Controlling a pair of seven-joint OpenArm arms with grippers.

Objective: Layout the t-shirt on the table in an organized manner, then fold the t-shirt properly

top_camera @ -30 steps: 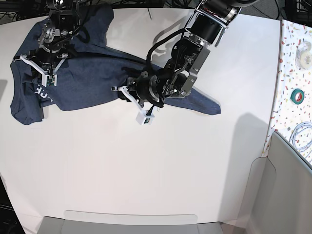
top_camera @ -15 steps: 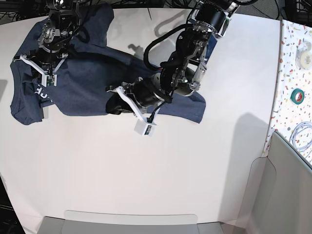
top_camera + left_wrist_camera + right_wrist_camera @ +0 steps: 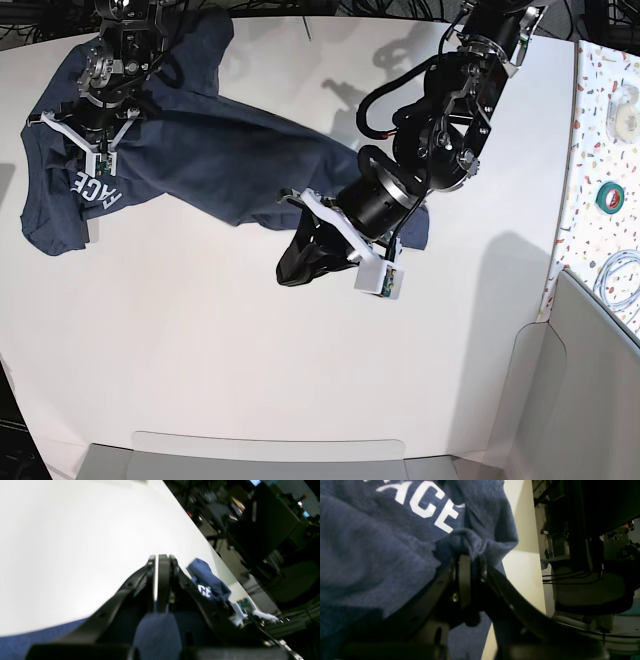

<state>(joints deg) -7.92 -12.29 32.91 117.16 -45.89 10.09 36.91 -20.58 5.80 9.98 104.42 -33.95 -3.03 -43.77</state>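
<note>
One navy t-shirt [image 3: 200,160] lies crumpled across the table's [image 3: 200,350] far left, white lettering showing at its left end. Right gripper [image 3: 470,562]: jaws clenched on a fabric fold there. Left gripper [image 3: 310,250]: jaws shut and empty, raised near mid-table.

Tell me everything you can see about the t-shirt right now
The t-shirt is dark navy heathered fabric, soft and wrinkled, with white block letters showing near its bunched end. It lies stretched diagonally across the white table, crumpled rather than flat. The right gripper is closed on a fold beside the lettering, and the left gripper is shut and empty, raised above the tabletop.
</note>
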